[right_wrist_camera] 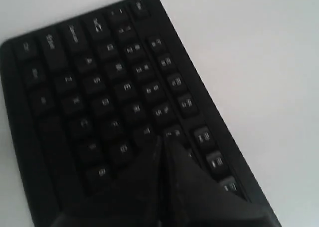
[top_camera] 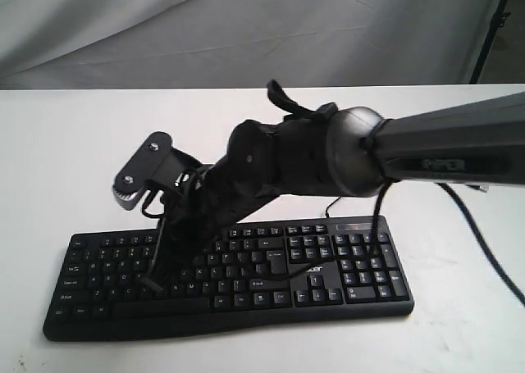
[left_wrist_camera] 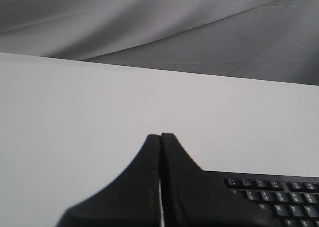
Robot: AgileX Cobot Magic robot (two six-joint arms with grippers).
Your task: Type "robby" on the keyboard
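White table, keyboard, closed right claw

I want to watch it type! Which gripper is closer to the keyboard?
Right. The right gripper is over the keyboard keys; the left gripper is off it, over the table.

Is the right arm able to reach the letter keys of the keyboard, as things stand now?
Probably yes. The right end effector, shut, is down at the letter keys of the keyboard, and nothing lies between them. Whether it touches a key, I cannot tell.
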